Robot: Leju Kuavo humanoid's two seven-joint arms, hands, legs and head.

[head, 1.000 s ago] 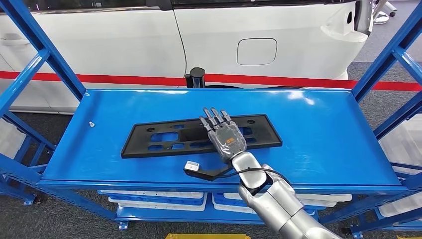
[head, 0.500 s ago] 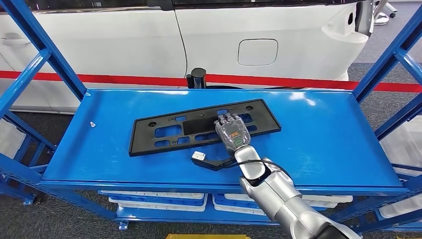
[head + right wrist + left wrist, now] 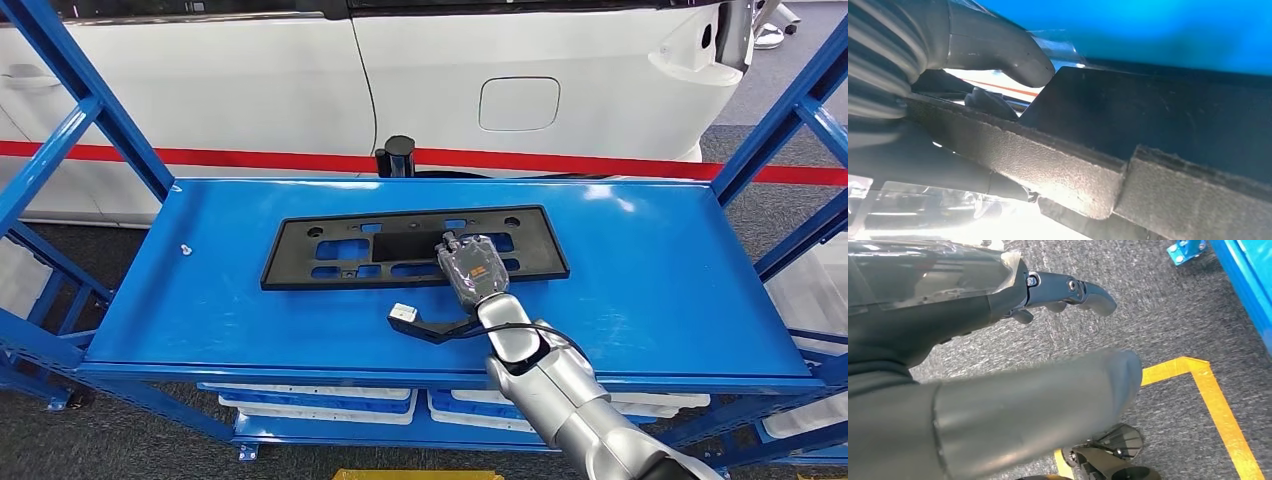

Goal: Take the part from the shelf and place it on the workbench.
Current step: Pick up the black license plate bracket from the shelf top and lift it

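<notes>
The blue shelf carries a black part and perhaps a small screw.

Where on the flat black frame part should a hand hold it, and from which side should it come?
Judging by its pose, the near long edge of the black frame part, approached from the robot's side. It lies flat with open slots, so fingers can hook through, as the right hand does.

Matt black plastic part with grainy edges, glossy blue painted metal shelf, grey speckled carpet floor
</notes>
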